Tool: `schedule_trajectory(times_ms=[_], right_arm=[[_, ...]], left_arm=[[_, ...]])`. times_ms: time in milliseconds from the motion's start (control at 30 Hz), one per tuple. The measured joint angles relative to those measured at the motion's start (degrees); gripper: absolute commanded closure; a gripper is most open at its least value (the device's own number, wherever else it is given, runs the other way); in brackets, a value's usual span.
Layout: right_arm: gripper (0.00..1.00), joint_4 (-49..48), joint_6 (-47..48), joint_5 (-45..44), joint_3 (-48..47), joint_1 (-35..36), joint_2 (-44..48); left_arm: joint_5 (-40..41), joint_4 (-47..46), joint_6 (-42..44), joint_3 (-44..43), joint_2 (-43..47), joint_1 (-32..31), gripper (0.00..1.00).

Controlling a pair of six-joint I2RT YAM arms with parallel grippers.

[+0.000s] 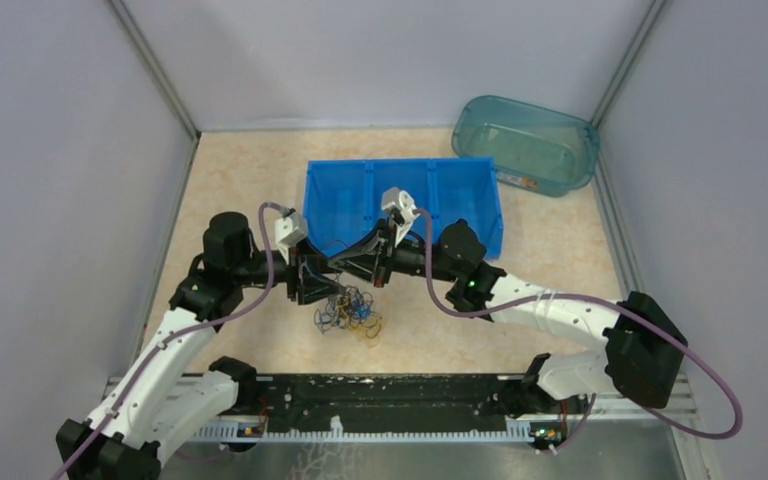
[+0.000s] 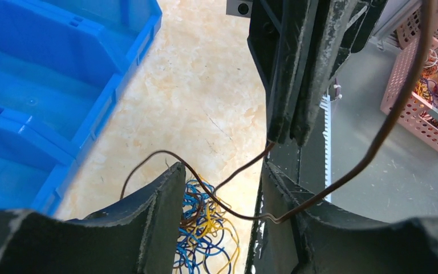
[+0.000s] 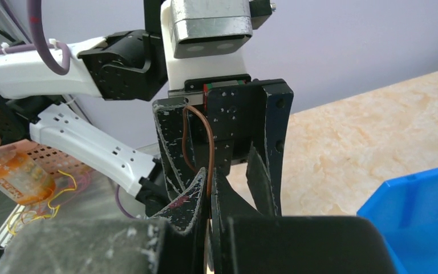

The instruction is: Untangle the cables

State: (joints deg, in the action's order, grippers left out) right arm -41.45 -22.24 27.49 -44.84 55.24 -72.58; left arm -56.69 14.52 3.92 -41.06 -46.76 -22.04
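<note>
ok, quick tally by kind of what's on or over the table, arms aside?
blue bin: 1
teal tub: 1
cable tangle: 1
brown wire held up off the table: 1
Total: 4

The left arm [image 1: 165, 355] and right arm [image 1: 560, 315] wear glossy white shells between bulky black joints [image 1: 228, 240], with thick purple cables [image 1: 705, 395], small green lights [image 1: 472, 283], white-and-grey wrist cameras [image 3: 208, 28] and black fingers [image 3: 168, 142] flecked with pale scuffs.
</note>
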Motion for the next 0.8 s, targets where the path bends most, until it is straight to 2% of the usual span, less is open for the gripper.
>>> schedule_trajectory(times_ms=[33, 200, 267, 333, 433, 500, 633, 800], right_arm=[[1.0, -0.4, -0.2, 0.0, -0.1, 0.1, -0.1], [1.0, -2.2, -1.5, 0.1, -0.3, 0.6, -1.8], [1.0, -2.5, -2.0, 0.0, -0.3, 0.6, -2.5], [0.87, -2.7, -2.3, 0.0, -0.3, 0.6, -2.7], [0.52, -2.8, -3.0, -0.2, -0.3, 0.6, -2.7], [0.38, -2.7, -2.7, -0.7, -0.3, 0.7, -2.3], [0.29, -2.0, -2.1, -2.5, 1.8, 0.9, 1.2], [0.28, -1.5, -0.7, -5.8, 10.1, 0.8, 10.8]], left_arm=[[-0.1, -0.4, -0.5, 0.0, 0.0, -0.1, 0.48], [-1.0, -2.7, -3.6, 0.1, 0.0, -0.5, 0.87], [-1.5, -3.1, -4.7, 0.1, 0.0, -0.7, 0.99], [-1.8, -3.1, -5.0, 0.1, 0.0, -0.8, 1.0], [-1.9, -2.6, -4.9, 0.1, 0.0, -1.0, 1.0], [-1.7, -1.9, -4.3, 0.1, 0.1, -1.0, 1.0], [-0.4, -1.0, -3.7, -0.2, 1.1, -1.0, 1.0], [0.5, -0.7, -4.0, -4.2, 1.4, -1.0, 1.0]])
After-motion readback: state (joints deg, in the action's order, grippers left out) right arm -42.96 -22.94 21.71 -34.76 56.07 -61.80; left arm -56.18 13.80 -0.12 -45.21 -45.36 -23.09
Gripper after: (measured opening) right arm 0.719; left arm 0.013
